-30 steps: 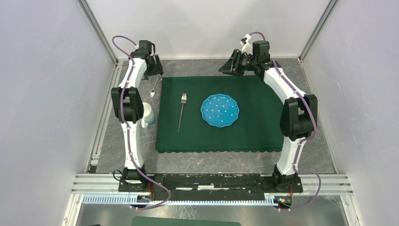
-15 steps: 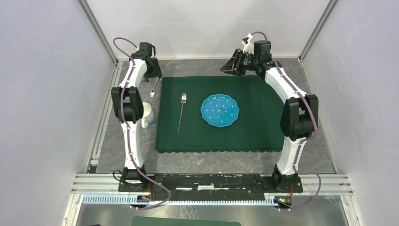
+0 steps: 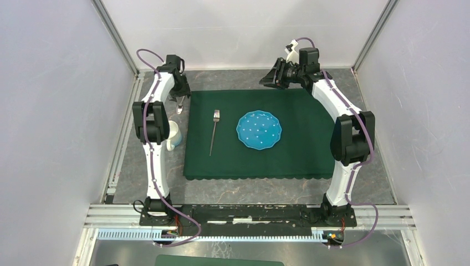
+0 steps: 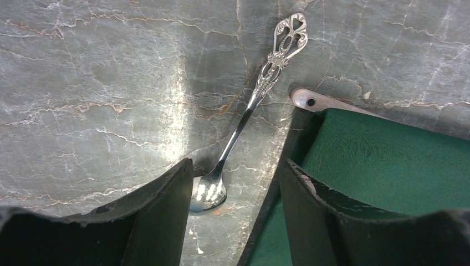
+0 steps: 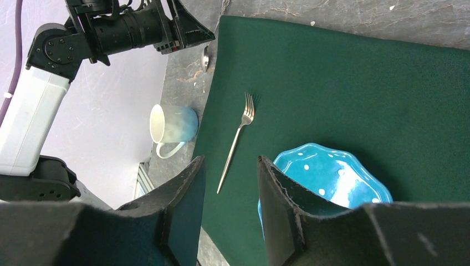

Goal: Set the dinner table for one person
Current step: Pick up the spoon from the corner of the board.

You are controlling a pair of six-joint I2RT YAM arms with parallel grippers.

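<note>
The dark-grey worktop (image 3: 249, 191), veined pale and reddish, spreads under and around the green cloth (image 3: 310, 144). A dotted blue plate (image 3: 259, 130) sits mid-cloth, with a fork (image 3: 213, 133) to its left. A pale-blue cup (image 3: 174, 136), white inside, sits just off the cloth's left edge. The left gripper (image 4: 235, 166), fingers apart, frames the bowl of a spoon (image 4: 244, 119) beside the cloth's far-left corner. The right gripper (image 5: 230, 163), fingers apart, hangs over the cloth's far edge.

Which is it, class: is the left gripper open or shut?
Open. The left gripper shows its fingers apart; the ornate spoon lies on the dinner table, bowl between them.
</note>
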